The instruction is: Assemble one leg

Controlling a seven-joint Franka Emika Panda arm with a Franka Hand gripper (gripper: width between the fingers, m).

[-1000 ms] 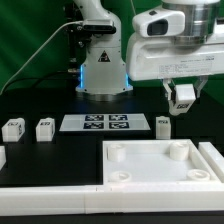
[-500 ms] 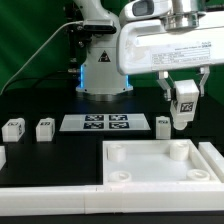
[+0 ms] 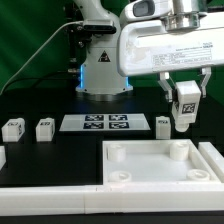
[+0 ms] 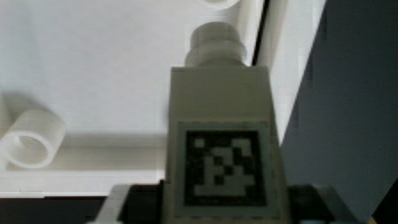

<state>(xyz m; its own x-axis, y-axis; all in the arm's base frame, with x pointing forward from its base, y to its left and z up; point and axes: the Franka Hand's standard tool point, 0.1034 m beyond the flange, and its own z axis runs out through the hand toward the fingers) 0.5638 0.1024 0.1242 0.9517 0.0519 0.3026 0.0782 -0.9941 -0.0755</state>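
One leg (image 3: 186, 98) clamped in the gripper (image 3: 186, 115)
It hangs upright over the tray's (image 3: 150, 172) edge; another leg (image 3: 163, 125) lies nearby, untouched.

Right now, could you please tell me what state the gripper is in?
The gripper is closed, its fingers holding the leg upright in the air.

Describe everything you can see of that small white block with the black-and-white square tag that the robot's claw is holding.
The small white plastic leg is a rectangular block, taller than wide, with a black-and-white marker tag on one face and a round peg at its free end. It hangs roughly upright in the air, clamped in the gripper, touching nothing else.
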